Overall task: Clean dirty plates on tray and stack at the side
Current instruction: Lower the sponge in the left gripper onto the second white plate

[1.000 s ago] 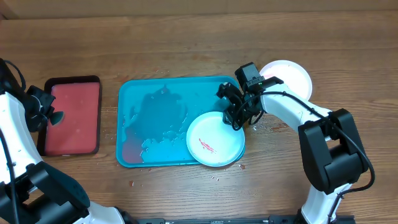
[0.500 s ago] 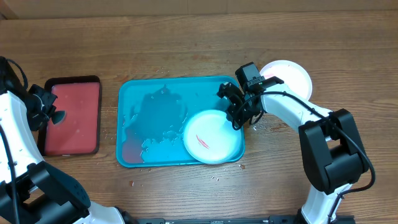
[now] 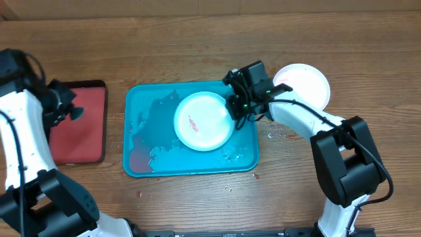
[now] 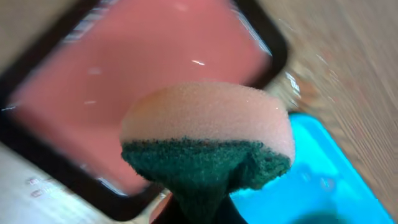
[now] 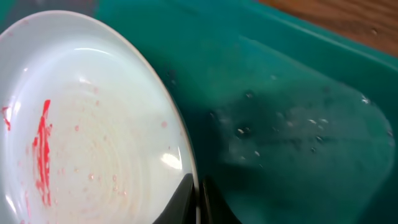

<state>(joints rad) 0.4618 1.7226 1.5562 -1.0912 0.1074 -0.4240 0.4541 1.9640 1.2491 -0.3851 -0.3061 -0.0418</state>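
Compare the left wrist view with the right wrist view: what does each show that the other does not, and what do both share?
Left wrist only: a pink-and-green sponge in front of the dark-rimmed red tray. Right wrist only: the white plate with a red smear, its rim pinched in the right gripper. Both: the turquoise tray, which is wet with droplets in the right wrist view.

- The left arm [image 3: 20,141] extends forward along the left side, its wrist turned inward.
- The left gripper [image 3: 68,110] points right, its jaws clamped on a sponge [image 4: 208,134].
- The right arm [image 3: 309,120] stretches leftward, its forearm angled across.
- The right gripper [image 3: 238,105] has its fingers pinched together on the rim of the white plate [image 3: 204,120].
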